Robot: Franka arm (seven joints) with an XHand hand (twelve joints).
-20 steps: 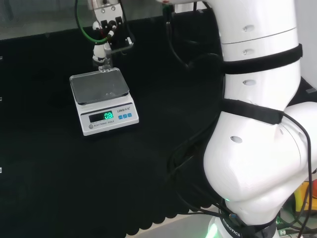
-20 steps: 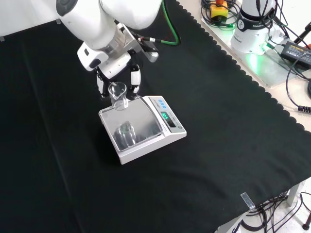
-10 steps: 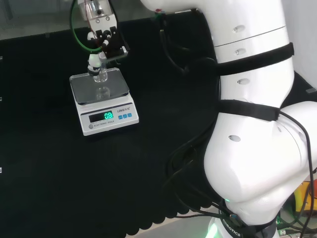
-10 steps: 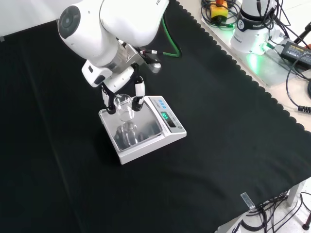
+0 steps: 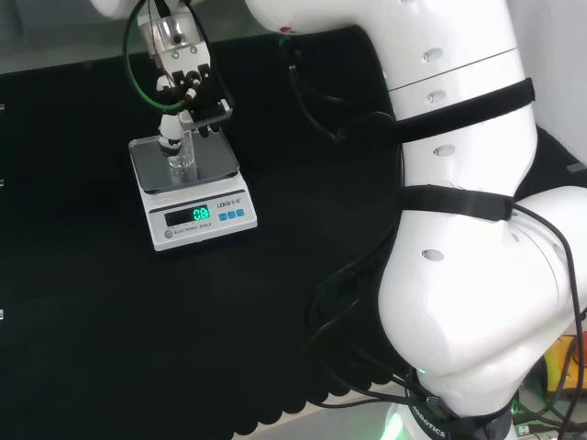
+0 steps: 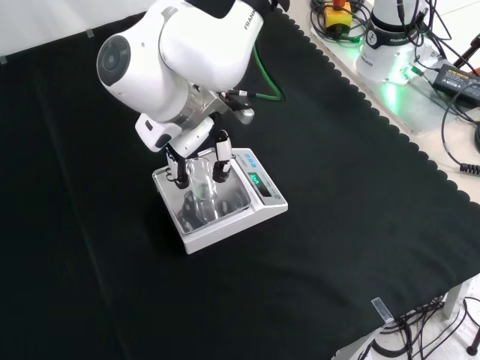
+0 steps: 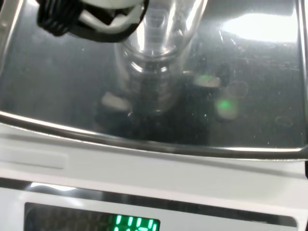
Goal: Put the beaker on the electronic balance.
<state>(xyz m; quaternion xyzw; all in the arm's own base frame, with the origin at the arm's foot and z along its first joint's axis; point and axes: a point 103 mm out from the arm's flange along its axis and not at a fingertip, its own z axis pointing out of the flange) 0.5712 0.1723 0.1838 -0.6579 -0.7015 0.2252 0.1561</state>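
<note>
- Beaker (image 5: 182, 158), head view: a small clear glass vessel, upright over the steel pan of the electronic balance (image 5: 193, 188), held by the robot hand (image 5: 188, 96), whose fingers come down on either side of it. Whether its base already rests on the pan I cannot tell from here. The balance's green display is lit.
- Front view: the beaker (image 6: 201, 182) stands between the fingers (image 6: 221, 152) of the robot hand (image 6: 196, 146), which are curled in and pinch its upper wall; it sits about mid-pan, with the balance (image 6: 259, 202) under it and its reflection in the metal.
- Wrist view: the beaker (image 7: 156, 62) is seen from above near its own mirror image on the pan of the balance (image 7: 250, 86), so it looks at or very near contact.
- Handling, as I judge it: light, rigid, smooth and breakable; the sides near the rim are the sensible hold, and it would slip or tip if let go crooked.
- Surroundings: the black-clothed bench (image 6: 360, 187) is bare around the balance; cables and a power unit lie well apart at its far edge in the front view. Nothing blocks the pan; the arm's own white link (image 6: 180, 52) looms over it.
</note>
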